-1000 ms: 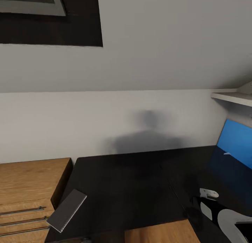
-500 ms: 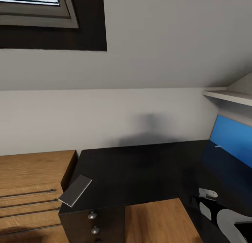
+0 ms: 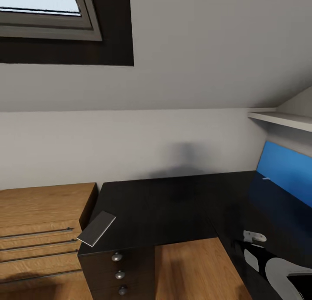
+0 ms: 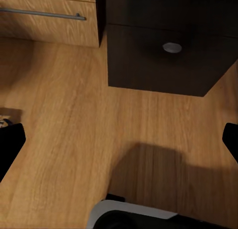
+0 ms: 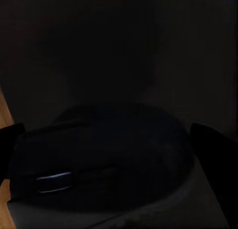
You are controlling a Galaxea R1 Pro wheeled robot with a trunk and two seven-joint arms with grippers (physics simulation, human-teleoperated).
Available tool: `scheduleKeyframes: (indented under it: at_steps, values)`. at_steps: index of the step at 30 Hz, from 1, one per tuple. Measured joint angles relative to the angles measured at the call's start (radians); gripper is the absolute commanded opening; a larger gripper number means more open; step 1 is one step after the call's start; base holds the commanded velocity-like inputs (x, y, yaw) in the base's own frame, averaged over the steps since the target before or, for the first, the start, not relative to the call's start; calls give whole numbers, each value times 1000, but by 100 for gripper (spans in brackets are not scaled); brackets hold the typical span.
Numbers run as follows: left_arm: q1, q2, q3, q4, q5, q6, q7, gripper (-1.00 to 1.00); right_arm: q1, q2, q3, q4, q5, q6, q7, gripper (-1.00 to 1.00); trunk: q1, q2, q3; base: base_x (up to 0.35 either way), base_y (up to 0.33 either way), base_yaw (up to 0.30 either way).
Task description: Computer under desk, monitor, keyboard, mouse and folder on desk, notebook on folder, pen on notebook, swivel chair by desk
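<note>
The black L-shaped desk stands against the white wall. A thin grey flat item, a notebook or folder, lies on its left front corner, partly over the edge. A blue screen, apparently the monitor, stands at the desk's right end. My right gripper hovers low over the desk's right wing. In the right wrist view the gripper has a dark mouse between its fingers. My left gripper hangs open over the wooden floor, holding nothing.
A wooden drawer unit adjoins the desk's left side. The desk's black drawer block with round knobs faces me. A white shelf juts out above the monitor. A window sits in the sloped ceiling.
The whole head view has drawn back: the desk's front drawers and more of the window have come into sight. My right arm keeps its place in the picture.
</note>
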Motion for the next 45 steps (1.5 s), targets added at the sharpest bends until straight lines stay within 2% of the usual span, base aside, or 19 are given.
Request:
scheduleKeyframes:
  at_steps: [7, 17, 37, 45]
  values:
    - [0, 0, 0, 0, 0, 1, -1, 100, 0, 0, 0, 0, 0, 0, 0, -100, -27, 49, 22, 0, 0, 0]
    - [0, 0, -2, 0, 0, 1, -2, 100, 0, 5, 1, 0, 0, -1, 1, -100, -27, 49, 23, 0, 0, -84]
    - [0, 0, -2, 0, 0, 1, -3, 100, 0, 5, 0, 0, 0, -1, 2, -100, -27, 49, 24, 0, 0, -2]
    - [0, 0, -2, 0, 0, 1, -3, 100, 9, -4, 1, -1, 11, -12, 8, -100, -27, 49, 24, 0, 0, 0]
